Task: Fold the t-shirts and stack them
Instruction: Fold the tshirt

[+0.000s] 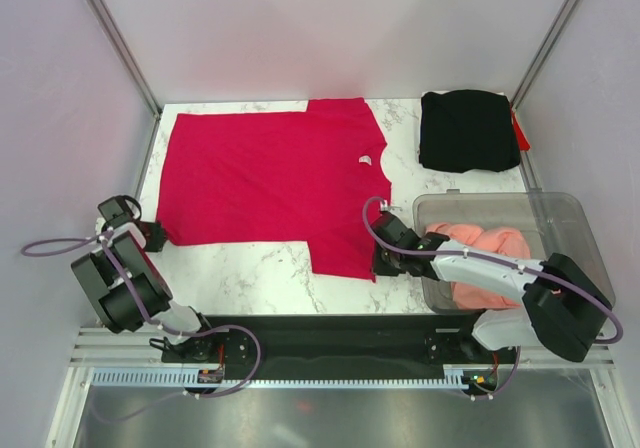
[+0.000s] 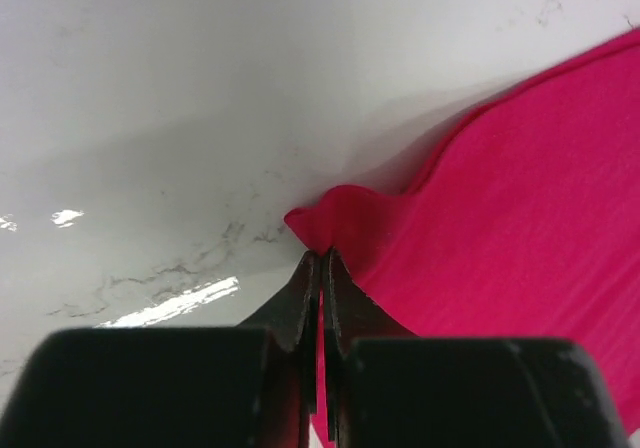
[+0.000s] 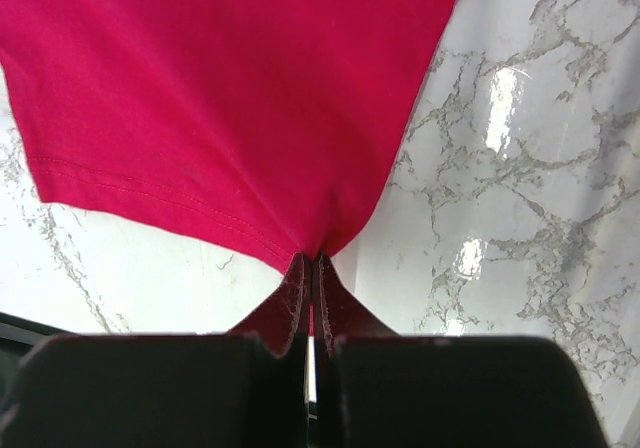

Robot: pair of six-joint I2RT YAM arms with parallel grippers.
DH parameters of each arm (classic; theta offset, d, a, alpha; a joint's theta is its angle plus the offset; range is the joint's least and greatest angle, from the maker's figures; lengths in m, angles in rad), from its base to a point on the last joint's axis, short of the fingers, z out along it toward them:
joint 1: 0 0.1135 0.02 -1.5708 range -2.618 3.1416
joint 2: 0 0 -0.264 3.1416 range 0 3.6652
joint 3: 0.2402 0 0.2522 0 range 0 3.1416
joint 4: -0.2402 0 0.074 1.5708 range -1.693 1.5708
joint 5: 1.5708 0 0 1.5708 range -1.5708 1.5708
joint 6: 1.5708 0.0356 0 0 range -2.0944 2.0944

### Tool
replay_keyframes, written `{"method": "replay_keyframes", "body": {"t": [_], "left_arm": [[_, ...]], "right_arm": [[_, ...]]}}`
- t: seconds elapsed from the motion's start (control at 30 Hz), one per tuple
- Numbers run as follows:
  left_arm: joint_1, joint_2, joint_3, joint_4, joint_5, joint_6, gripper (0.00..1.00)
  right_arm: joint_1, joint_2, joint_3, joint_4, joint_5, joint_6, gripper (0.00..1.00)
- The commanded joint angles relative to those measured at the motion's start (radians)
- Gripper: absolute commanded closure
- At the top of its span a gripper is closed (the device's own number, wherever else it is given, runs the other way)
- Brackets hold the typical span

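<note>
Your crimson t-shirt point(image 1: 270, 183) lies spread flat across the marble tabletop point(image 1: 250, 278). The black t-shirt point(image 1: 468, 131) sits folded at the far right, and the salmon-pink t-shirt point(image 1: 485, 243) is bunched in the clear bin point(image 1: 560, 208). Your left gripper point(image 2: 320, 258) is pinched closed on the crimson shirt's near-left corner, your right gripper point(image 3: 313, 260) on its near-right corner.

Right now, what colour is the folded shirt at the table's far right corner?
The folded shirt is black; the top external view shows it best.
</note>
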Motion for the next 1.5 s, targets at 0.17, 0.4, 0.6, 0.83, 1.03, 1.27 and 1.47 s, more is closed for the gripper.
{"method": "replay_keyframes", "body": {"t": [0.17,0.4,0.6,0.83,1.03,1.27,1.47], "left_arm": [[0.003,-0.207,0.016,-0.091,0.139,0.103,0.98],[0.014,-0.453,0.001,-0.25,0.22,0.248,0.98],[0.012,-0.503,0.115,-0.36,0.187,0.312,0.98],[0.014,-0.425,0.265,-0.366,0.222,0.262,0.98],[0.011,-0.262,0.36,-0.34,0.237,0.256,0.98],[-0.035,0.004,0.473,-0.31,0.253,0.254,0.98],[-0.106,0.237,0.63,-0.316,0.239,0.26,0.93]], "right_arm": [[0.003,-0.185,0.052,-0.147,0.008,0.026,1.0],[0.027,-0.291,0.2,-0.299,0.038,0.051,1.0],[0.015,-0.204,0.395,-0.397,0.128,-0.015,1.0],[-0.137,-0.014,0.622,-0.42,0.147,-0.161,1.0],[-0.218,0.164,0.774,-0.41,0.114,-0.242,1.0],[-0.329,0.407,0.98,-0.397,0.073,-0.303,1.0],[-0.396,0.673,1.233,-0.422,0.015,-0.345,1.0]]}}
